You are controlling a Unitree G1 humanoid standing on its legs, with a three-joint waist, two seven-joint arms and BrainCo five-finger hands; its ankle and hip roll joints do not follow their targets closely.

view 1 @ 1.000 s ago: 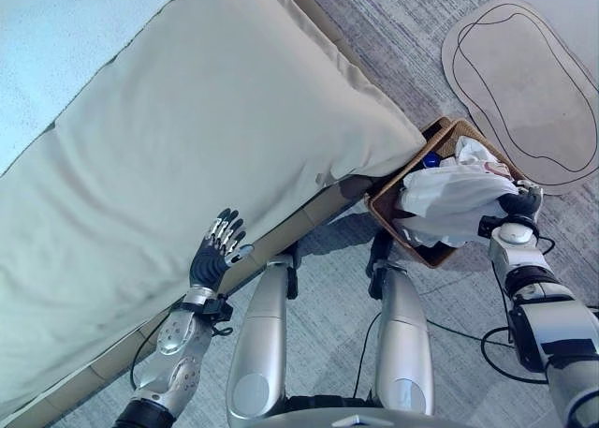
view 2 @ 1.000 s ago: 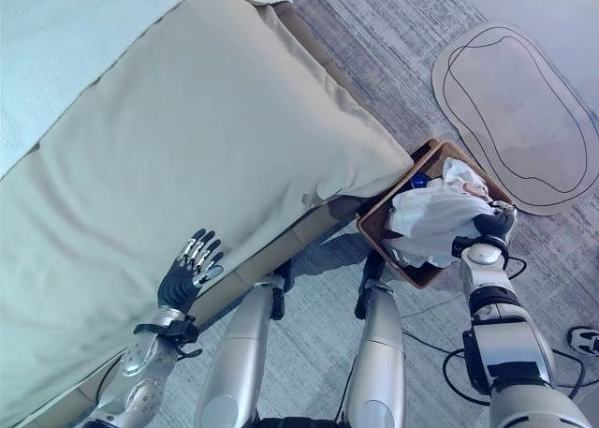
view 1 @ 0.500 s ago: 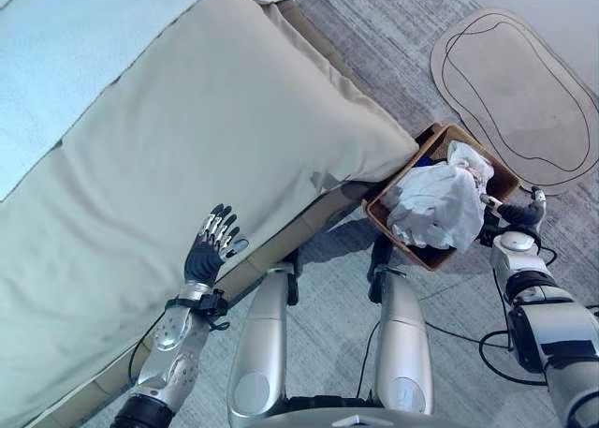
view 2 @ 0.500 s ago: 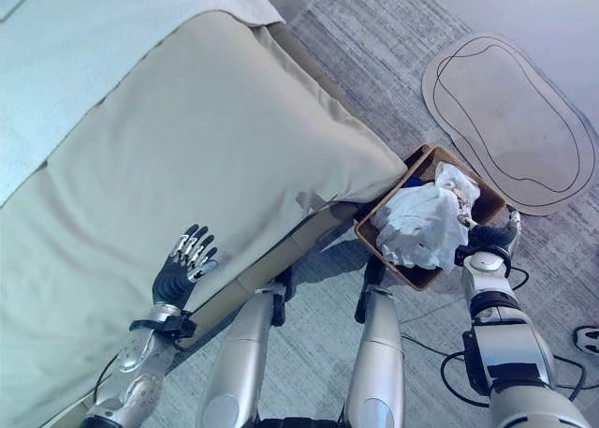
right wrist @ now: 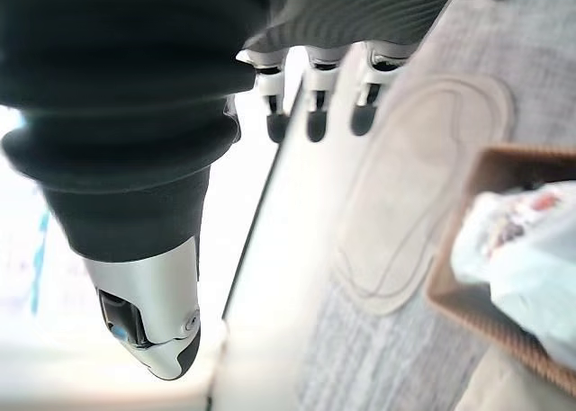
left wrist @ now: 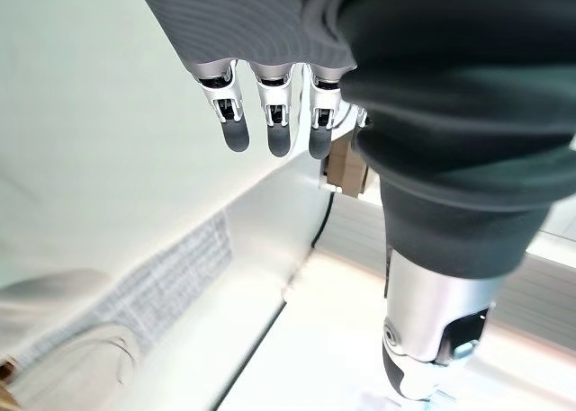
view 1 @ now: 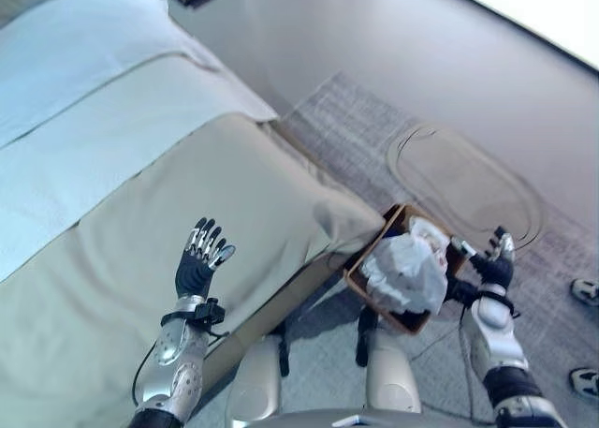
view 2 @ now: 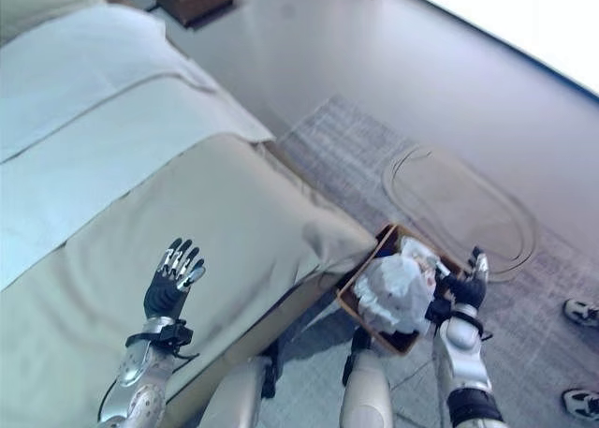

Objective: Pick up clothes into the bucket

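Head camera has tipped way up since a moment ago. Right hand [view 1: 493,264] has let go — fingers straight now, empty, just beside the basket [view 1: 360,285]. White clothes [view 1: 405,273] sit bundled inside it. Left hand [view 1: 197,263] stays spread, holding nothing, over the bed [view 1: 112,213].

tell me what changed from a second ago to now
The right hand has let go of the white clothes and drawn back beside the basket, fingers now straight. The clothes stay piled in the basket. The camera has tilted up, so more of the bed and the rug show; those things did not move. The left hand stays open above the bed.
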